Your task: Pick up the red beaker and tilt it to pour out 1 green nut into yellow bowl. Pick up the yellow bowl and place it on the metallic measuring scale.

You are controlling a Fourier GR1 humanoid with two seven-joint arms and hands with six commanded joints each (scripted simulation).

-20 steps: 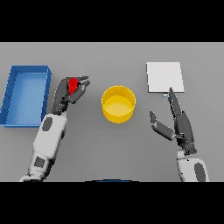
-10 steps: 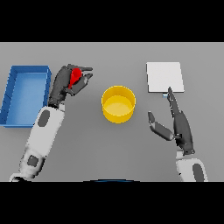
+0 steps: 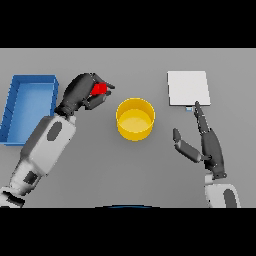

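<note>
The red beaker (image 3: pixel 100 89) is grasped in the curled fingers of the left robot hand (image 3: pixel 82 93); most of it is hidden, and its contents cannot be made out. Just right of that robot hand, the yellow bowl (image 3: pixel 135 118) is seen on the counter (image 3: pixel 125 170), nothing discernible inside. Left of the left robot hand lies a blue bin (image 3: pixel 25 107). The right robot hand (image 3: pixel 207 145) is held released, fingertips near the metallic measuring scale (image 3: pixel 188 88).

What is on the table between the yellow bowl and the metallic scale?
Nothing: in the head view, only bare grey table lies between the yellow bowl and the metallic scale. The right hand is nearer, below the scale, not between them.
</note>
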